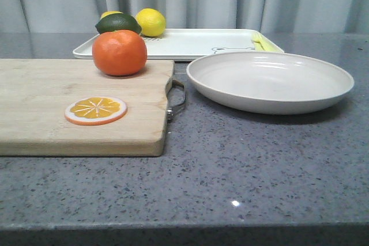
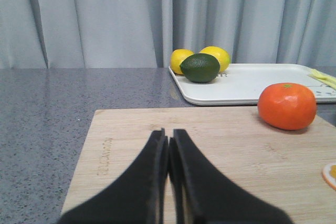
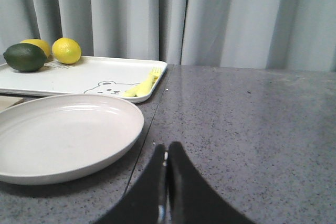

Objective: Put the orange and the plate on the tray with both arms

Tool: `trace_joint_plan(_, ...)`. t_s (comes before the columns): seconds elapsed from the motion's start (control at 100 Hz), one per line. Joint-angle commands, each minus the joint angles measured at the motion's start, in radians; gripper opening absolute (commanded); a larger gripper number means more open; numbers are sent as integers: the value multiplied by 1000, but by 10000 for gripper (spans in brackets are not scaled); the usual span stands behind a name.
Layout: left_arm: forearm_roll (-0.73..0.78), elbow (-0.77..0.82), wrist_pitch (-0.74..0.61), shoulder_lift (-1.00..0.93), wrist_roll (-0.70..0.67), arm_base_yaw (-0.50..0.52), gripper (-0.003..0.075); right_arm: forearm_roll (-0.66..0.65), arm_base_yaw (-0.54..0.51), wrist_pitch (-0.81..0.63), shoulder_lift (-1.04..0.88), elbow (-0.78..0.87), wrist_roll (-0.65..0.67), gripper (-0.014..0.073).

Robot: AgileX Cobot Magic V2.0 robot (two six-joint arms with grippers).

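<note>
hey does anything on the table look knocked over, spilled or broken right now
Nothing stands out. The orange sits whole on the cutting board near an orange slice, the plate rests flat and empty on the counter, and the tray holds two lemons and a dark green fruit upright. No spills or cracks visible.

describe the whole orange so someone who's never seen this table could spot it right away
Find the wooden cutting board on the left of the grey table. The orange sits at the board's far right corner, just in front of the white tray. It is the only whole, bright orange fruit: the orange slice nearby is flat, and the fruits on the tray are yellow or dark green.
</note>
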Motion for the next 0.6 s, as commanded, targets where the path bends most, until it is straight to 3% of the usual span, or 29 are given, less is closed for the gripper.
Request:
trace_joint_plan(0.0,-37,-100,26,-15,-10,4,-19,9,-4,45,-21,-111,0,-67)
trace_joint_plan(0.18,-49,-295,210,102,-10,4,-19,5,-4,353,18,-332,0,-67)
trace_joint_plan(0.4,-53,-573,500,328,4,4,-19,2,-4,562,164,-554,0,-67)
trace_joint_plan(0.59,-59,-727,561,487,8,4,-19,2,-4,712,310,-707,0,-67)
